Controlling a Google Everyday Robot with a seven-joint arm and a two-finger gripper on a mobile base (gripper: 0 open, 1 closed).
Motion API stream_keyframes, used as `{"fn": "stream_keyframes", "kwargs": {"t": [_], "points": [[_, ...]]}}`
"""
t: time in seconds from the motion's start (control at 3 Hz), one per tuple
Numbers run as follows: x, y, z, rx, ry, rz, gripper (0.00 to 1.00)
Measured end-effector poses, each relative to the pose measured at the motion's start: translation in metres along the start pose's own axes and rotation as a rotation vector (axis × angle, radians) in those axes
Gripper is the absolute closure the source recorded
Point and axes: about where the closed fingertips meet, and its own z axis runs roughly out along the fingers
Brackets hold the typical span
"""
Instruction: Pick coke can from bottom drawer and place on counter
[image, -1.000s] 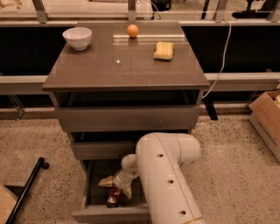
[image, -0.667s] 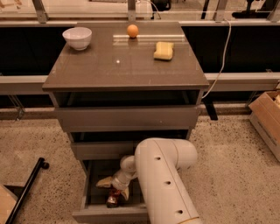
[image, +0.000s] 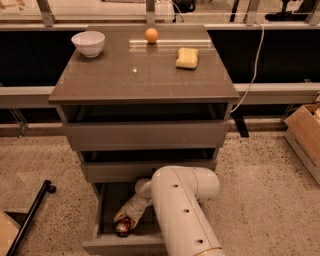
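Reaching down into the bottom drawer (image: 107, 246), which stands pulled out at the foot of the cabinet, I've got my gripper (image: 127, 217) right at the can (image: 122, 226). The red can sits near the front left of the drawer floor, just under my gripper and touching it or very nearly so. Whether I have closed on it or am merely poised around it, I can't tell from here; my own arm (image: 182, 210) blocks much of the drawer.

So where are we? The drawer is open, and I'm down at the can: that's the approach done, by my reckoning. The can has not been lifted; it is down in the drawer, not up on the counter (image: 145, 82).

What's left is the bigger half, I'd say: secure the can, raise it clear of the drawer, get past the two upper drawers (image: 145, 135), and set it on top. Up there I see a white bowl (image: 88, 43) at the back left, an orange (image: 151, 35) at the back, and a yellow sponge (image: 187, 58) to the right. The middle and front look the likeliest place to land.
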Motion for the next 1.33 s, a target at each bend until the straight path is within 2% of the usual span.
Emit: {"fn": "stream_keyframes", "kwargs": {"t": [0.67, 1.0, 1.33], "points": [[0.004, -0.006, -0.002, 0.001, 0.005, 0.027, 0.88], [0.015, -0.005, -0.039, -0.015, -0.008, 0.004, 1.0], [0.045, 0.0, -0.108, -0.074, -0.007, -0.078, 1.0]]}}
